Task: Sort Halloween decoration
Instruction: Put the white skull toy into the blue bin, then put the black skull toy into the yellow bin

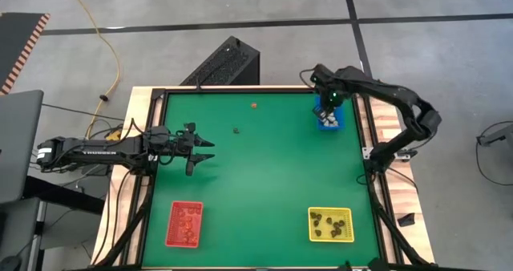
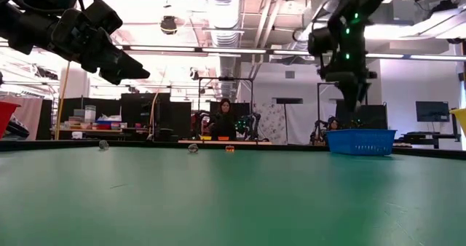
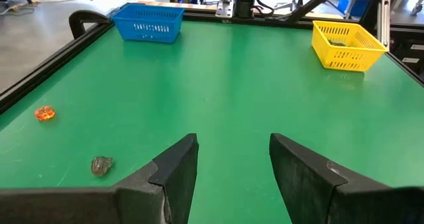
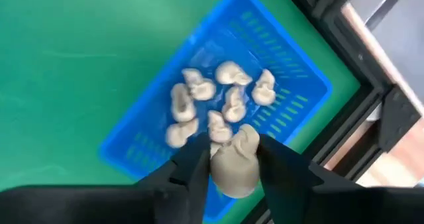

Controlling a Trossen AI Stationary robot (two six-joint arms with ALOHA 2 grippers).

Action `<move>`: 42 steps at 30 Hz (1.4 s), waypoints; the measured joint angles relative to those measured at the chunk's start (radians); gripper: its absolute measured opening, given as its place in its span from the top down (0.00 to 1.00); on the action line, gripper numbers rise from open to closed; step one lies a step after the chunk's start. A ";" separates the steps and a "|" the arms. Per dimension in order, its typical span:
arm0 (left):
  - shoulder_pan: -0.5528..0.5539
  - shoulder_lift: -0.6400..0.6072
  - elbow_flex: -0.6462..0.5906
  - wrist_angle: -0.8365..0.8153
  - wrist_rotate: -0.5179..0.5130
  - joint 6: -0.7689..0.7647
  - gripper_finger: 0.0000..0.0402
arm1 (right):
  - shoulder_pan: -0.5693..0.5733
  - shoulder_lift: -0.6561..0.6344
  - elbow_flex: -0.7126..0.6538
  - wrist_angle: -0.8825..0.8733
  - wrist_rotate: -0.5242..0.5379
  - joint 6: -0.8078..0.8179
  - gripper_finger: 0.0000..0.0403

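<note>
The green surface (image 1: 264,175) carries three trays; the red tray (image 1: 184,224) with reddish trinkets sits near the front left corner, the yellow tray (image 1: 330,224) with dark trinkets near the front right corner, and the blue tray (image 1: 329,117) with whitish trinkets (image 4: 199,101) near the back right corner; three loose pieces lie on open cloth toward the back edge, an orange trinket (image 1: 254,106) and, nearer the middle, a dark trinket (image 1: 236,130), and a third toward the left by the left arm, nothing standing between them and either arm; the left end effector (image 1: 204,151) hangs above the left side, fingers spread and empty, its arm stretched level from the left edge; the right end effector (image 4: 233,159) is poised over the blue tray, a cream trinket (image 4: 236,161) lodged between its fingers, the arm arched in from the right edge.
</note>
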 joint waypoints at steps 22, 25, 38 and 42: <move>0.011 0.195 0.001 0.119 -0.290 -0.054 0.56 | 0.074 -0.255 -0.057 0.146 -0.351 -0.068 0.41; 0.059 0.389 0.020 0.289 -0.315 -0.073 0.56 | 0.230 -0.391 -0.179 0.344 -0.349 -0.036 0.43; 0.158 1.190 0.181 1.004 -0.312 -0.074 0.58 | 0.622 -0.648 -0.566 0.902 -0.207 -0.053 0.46; 0.171 1.306 0.206 1.065 -0.358 -0.071 0.58 | 0.623 -0.645 -0.576 0.887 -0.203 -0.072 0.47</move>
